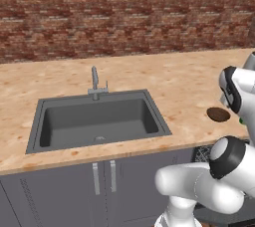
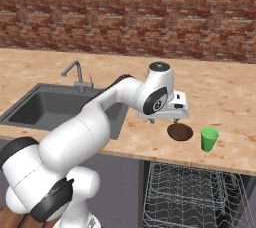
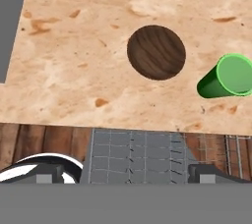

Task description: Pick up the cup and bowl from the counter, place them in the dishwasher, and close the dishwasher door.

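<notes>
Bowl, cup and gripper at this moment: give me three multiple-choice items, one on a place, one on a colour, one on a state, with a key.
1. The bowl lies
A. in the sink
B. on the counter beside the cup
C. in the dishwasher rack

2. The cup is
A. green
B. red
C. white

3. The gripper is
A. shut on the bowl
B. shut on the cup
C. open, holding nothing

Key: 1 B, the hand view shows both on the worktop; 2 A, bright green; 3 C, its fingers stand apart above the bowl.
</notes>
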